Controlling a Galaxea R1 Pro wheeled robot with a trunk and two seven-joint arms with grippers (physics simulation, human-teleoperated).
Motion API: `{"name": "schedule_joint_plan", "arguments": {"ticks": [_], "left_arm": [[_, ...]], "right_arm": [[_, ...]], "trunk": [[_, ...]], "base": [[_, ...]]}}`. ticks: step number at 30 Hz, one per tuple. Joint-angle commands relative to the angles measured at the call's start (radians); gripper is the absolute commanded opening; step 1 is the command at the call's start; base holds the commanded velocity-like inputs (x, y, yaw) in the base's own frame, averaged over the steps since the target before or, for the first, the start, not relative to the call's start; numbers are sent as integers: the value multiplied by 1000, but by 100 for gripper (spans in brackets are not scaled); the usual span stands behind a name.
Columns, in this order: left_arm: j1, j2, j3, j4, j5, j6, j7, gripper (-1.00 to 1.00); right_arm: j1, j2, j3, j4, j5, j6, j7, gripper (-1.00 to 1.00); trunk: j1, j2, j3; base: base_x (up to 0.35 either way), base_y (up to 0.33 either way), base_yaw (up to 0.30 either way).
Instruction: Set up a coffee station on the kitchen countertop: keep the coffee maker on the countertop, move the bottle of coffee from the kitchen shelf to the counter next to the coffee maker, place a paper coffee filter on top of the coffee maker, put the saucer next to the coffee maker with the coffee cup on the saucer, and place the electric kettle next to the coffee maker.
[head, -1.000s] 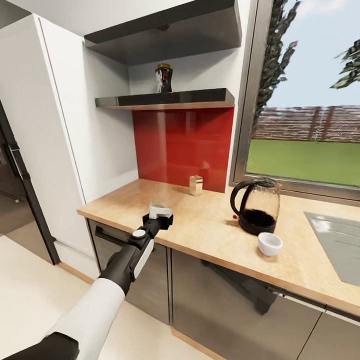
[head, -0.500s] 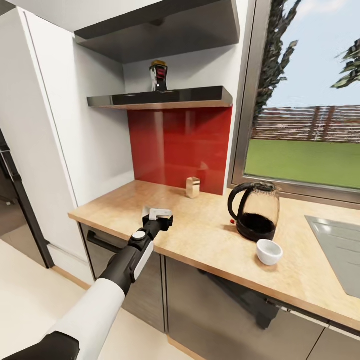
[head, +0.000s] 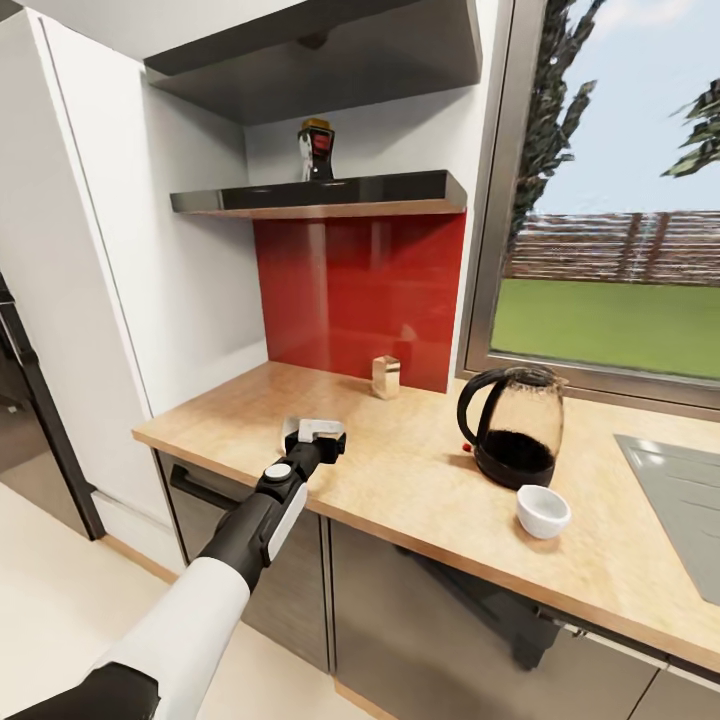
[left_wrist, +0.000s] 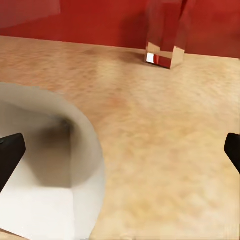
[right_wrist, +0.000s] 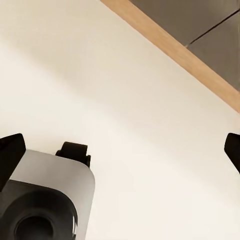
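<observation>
From the head, the left gripper (head: 312, 432) is seen over the countertop (head: 420, 480), the kettle (head: 515, 430) at 3 o'clock. Its wrist view shows wide-spread fingers and a white filter (left_wrist: 47, 175) against one; grip cannot be told. The right fingers (right_wrist: 10, 150), spread and empty, are seen above floor (right_wrist: 150, 125).

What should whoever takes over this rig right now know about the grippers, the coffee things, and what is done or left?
Left gripper: jaws open, low over the countertop, paper coffee filter between them, not gripped.
Right gripper: jaws open, empty, above the floor.
Bottle of coffee is on the shelf. Electric kettle and coffee cup stand on the countertop, the cup with no saucer under it.
Done: kettle on the countertop.
Left: bottle down, filter onto the coffee maker, saucer under cup.
</observation>
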Motion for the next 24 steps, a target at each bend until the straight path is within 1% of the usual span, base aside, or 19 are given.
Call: {"name": "schedule_joint_plan", "arguments": {"ticks": [1, 6, 7, 12, 24], "left_arm": [[-1, 0, -2, 0, 6, 5, 6, 100], [-1, 0, 1, 17, 6, 5, 6, 100], [5, 0, -3, 22, 10, -1, 11, 100], [30, 0, -2, 50, 10, -29, 11, 100], [31, 0, -2, 51, 10, -23, 12, 100]], "right_arm": [[-1, 0, 0, 1, 4, -4, 0, 100], [-1, 0, 0, 1, 4, -4, 0, 100], [-2, 0, 6, 1, 6, -6, 6, 100], [-2, 0, 6, 1, 6, -6, 5, 100], [-2, 0, 6, 1, 6, -6, 5, 100]], "trunk": [[0, -1, -1], [0, -1, -1], [0, -1, -1], [0, -1, -1], [0, -1, -1]], "base": [[13, 0, 0], [5, 0, 0], [0, 0, 0], [0, 0, 0], [0, 0, 0]]}}
